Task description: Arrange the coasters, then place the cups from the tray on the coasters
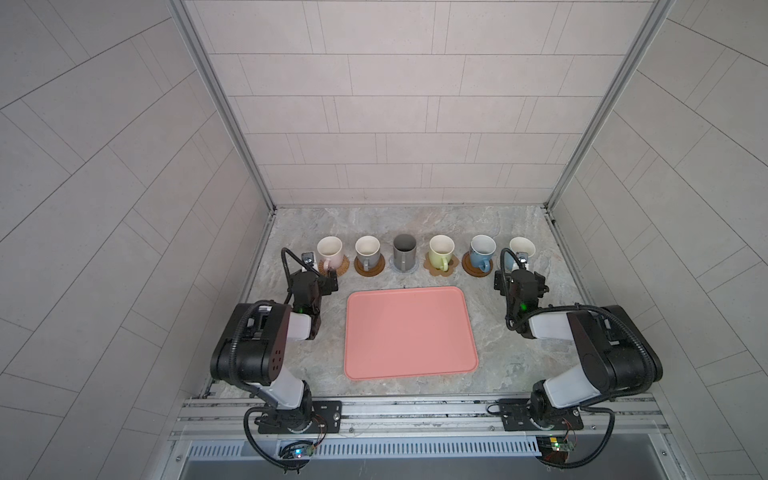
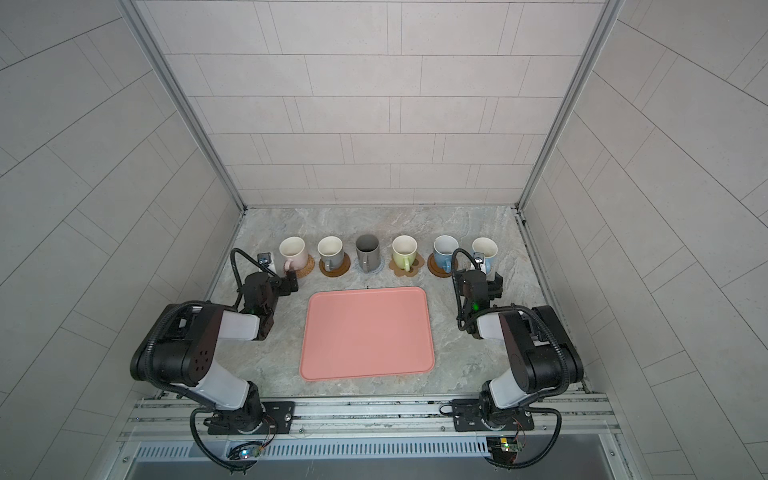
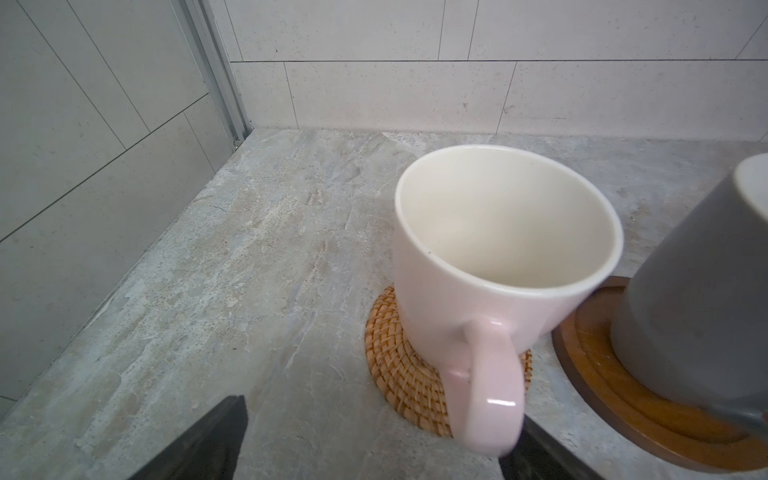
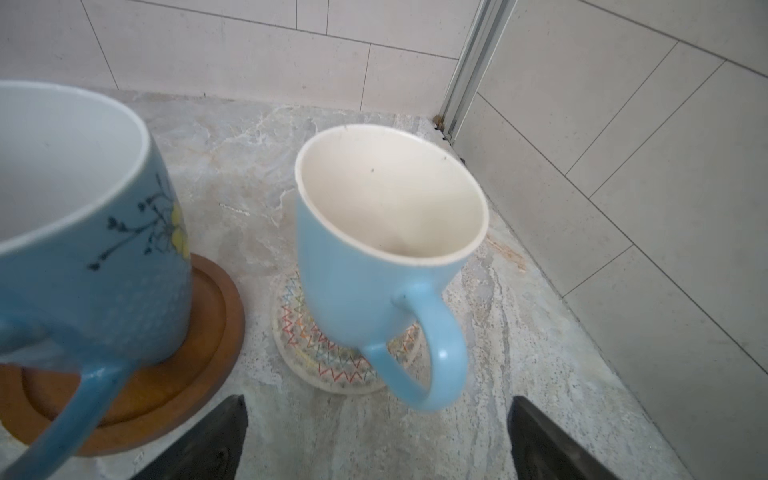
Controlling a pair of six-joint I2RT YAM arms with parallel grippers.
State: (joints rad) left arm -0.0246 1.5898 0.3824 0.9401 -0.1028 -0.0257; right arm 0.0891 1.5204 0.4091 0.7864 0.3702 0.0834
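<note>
Six cups stand in a row on coasters behind the bare salmon tray (image 1: pixel 409 332). The pink-handled cup (image 3: pixel 498 232) sits on the rattan coaster (image 3: pixel 395 365). My left gripper (image 3: pixel 380 428) is open just in front of it, the pink handle close to one finger. Beside it the grey-handled cup (image 3: pixel 698 291) rests on a wooden coaster (image 3: pixel 602 374). My right gripper (image 4: pixel 378 415) is open in front of the plain blue cup (image 4: pixel 353 270) on the beige crochet coaster (image 4: pixel 299 336). The flowered blue cup (image 4: pixel 104 270) stands on the other wooden coaster (image 4: pixel 208 332).
In the middle of the row are the dark grey cup (image 1: pixel 403 249) and the light green cup (image 1: pixel 441 249) on the paw coaster (image 1: pixel 432 266). Tiled walls close in at the back and both sides. A metal rail (image 1: pixel 415 409) runs along the front.
</note>
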